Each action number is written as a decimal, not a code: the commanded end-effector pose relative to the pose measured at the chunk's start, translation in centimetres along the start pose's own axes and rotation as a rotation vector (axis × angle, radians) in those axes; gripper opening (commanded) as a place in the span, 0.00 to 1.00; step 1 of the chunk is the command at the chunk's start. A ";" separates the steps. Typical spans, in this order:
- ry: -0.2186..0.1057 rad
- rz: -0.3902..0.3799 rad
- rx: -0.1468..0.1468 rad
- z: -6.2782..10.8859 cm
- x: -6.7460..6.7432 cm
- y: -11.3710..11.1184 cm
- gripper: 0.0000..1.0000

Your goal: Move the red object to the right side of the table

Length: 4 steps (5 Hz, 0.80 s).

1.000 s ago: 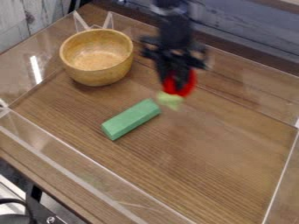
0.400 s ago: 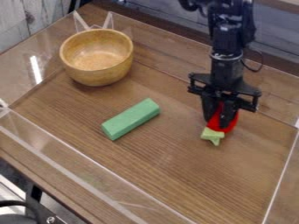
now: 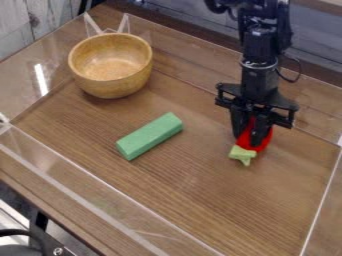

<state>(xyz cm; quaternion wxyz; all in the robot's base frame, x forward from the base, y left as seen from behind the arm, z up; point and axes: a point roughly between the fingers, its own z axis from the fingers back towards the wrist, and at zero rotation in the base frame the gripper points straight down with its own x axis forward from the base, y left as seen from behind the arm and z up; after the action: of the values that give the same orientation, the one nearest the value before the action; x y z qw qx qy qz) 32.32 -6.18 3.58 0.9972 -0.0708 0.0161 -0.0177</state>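
Note:
The red object (image 3: 253, 141) is a small strawberry-like toy with a light green stem at its lower end. It sits low over the right part of the brown wood-grain table (image 3: 201, 190), its stem touching or nearly touching the surface. My gripper (image 3: 255, 132) points straight down and is shut on the red object, its black fingers on either side of it. The arm rises from there toward the top edge of the camera view.
A green rectangular block (image 3: 148, 135) lies at the table's middle, left of the gripper. A wooden bowl (image 3: 110, 64) stands at the back left. Low clear acrylic walls (image 3: 321, 215) border the table; the right wall is close to the gripper.
The gripper carried the red object from the table's middle to the right and down. Over the last half second it has kept still.

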 end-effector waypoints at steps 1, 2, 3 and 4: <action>-0.039 0.011 0.004 0.6 0.6 1.0 0.00; -0.040 0.017 0.007 0.4 0.7 1.5 0.00; -0.040 0.022 0.009 0.2 0.7 2.0 0.00; -0.039 0.027 0.013 0.0 0.7 2.4 0.00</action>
<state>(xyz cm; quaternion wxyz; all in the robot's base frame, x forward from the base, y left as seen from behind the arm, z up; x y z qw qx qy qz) 32.63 -5.03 2.90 0.9974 -0.0694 0.0108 -0.0140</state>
